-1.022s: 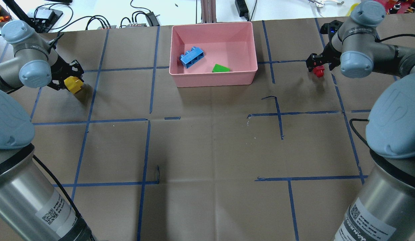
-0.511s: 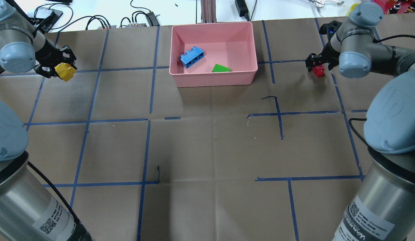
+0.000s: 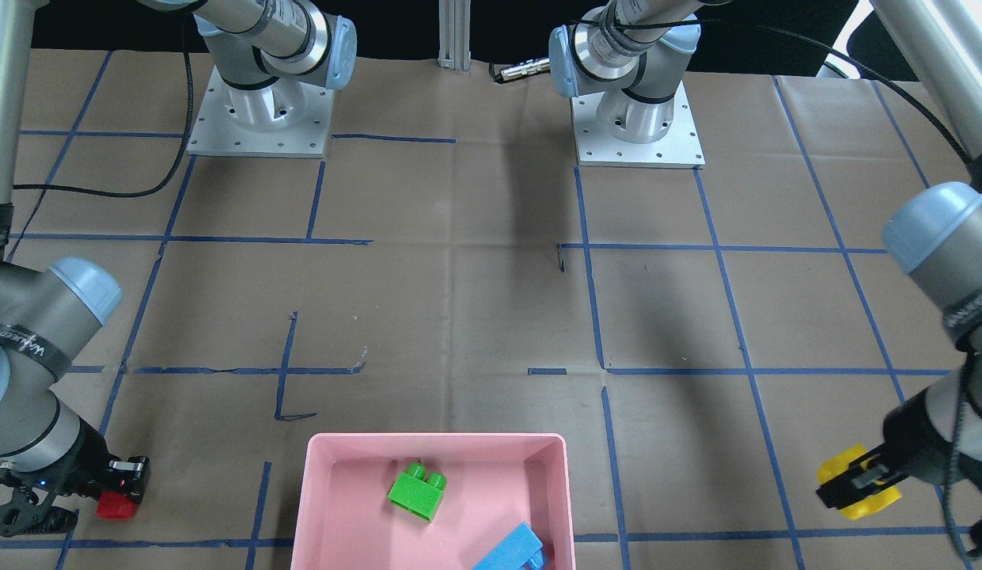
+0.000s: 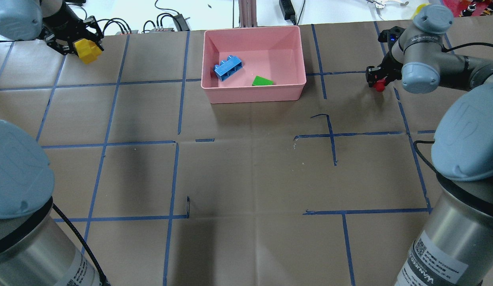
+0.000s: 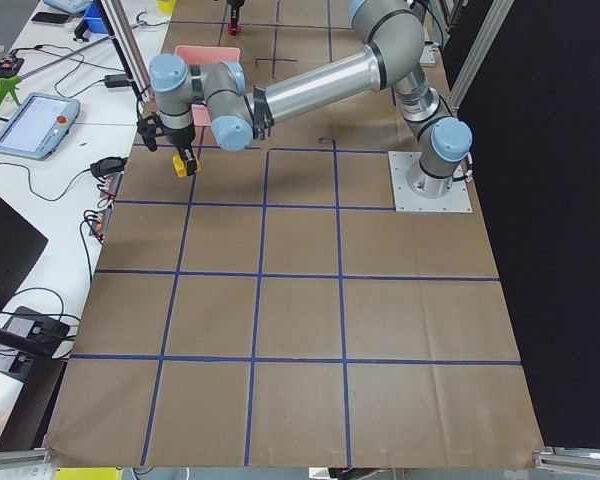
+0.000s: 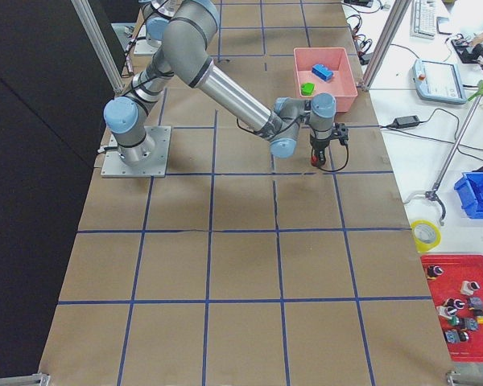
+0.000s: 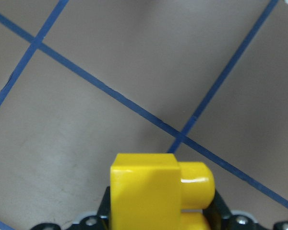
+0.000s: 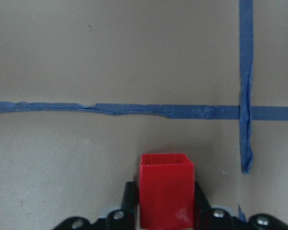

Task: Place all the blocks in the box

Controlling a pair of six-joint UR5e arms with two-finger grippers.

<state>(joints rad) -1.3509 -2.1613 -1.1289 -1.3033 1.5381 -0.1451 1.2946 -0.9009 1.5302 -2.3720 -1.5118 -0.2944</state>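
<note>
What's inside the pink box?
Two blocks lie on the floor of the box: the blue block and the green block, apart. The near wall covers the green one's lower edge in the overhead view; nothing else shows inside.

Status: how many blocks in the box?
Done: blue block and green block lie in the box. In hand: left gripper holds the yellow block, right gripper is closing on the red block, both outside the box. Left: carry both over and drop them in.

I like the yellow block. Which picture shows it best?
The left wrist view: the yellow block sits big at the bottom, studs clear, held between the jaws. Overhead, front and left-side views show it small and far; the rest miss it.
</note>
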